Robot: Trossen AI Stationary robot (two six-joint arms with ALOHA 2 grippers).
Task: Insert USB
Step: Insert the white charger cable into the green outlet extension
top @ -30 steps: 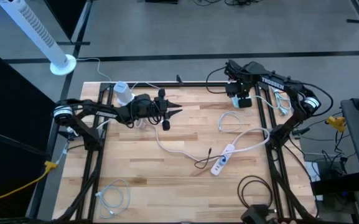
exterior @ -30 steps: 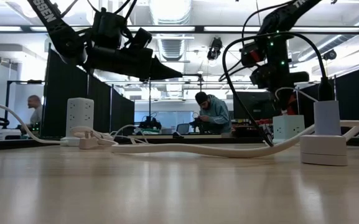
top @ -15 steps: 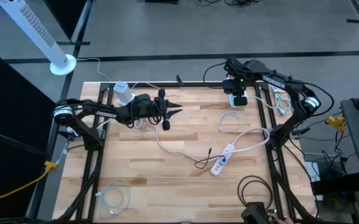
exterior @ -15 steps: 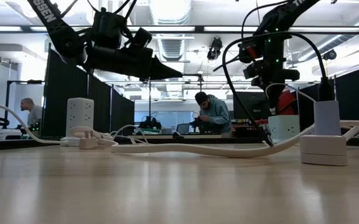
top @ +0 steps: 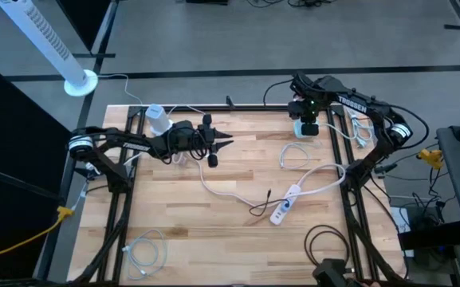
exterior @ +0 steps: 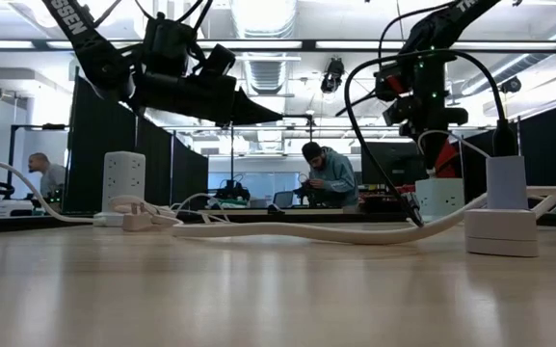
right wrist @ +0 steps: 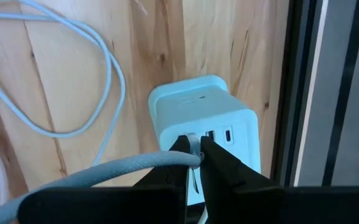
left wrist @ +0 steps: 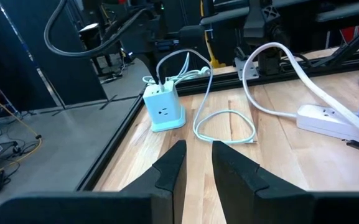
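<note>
My right pincer [right wrist: 193,163] is clamped narrow on the grey cable [right wrist: 92,173] just behind its USB plug [right wrist: 193,145], and the plug's tip sits right at the port face of the pale charging cube [right wrist: 195,112], which stands at the far right corner of the desk [top: 214,231] close against the black frame rail. Everything turns on one relation: the plug's long axis runs straight out between my fingertips toward the cube's row of ports, so the push has to go along that same line, with the cube dead ahead of the pincer and touching or nearly touching the plug. From my wrist the tip seems level with the leftmost slot, beside a dark port and a small oval one, but I cannot tell whether it has entered or only rests against the face. From overhead my right pincer [top: 308,119] hangs directly over the cube at the desk's far edge, and this arm is plainly the nearer one. My left pincer [left wrist: 196,163], its fingers a narrow gap apart and empty, waits raised over the left half of the desk, well apart from the cube, pointing across toward it
</note>
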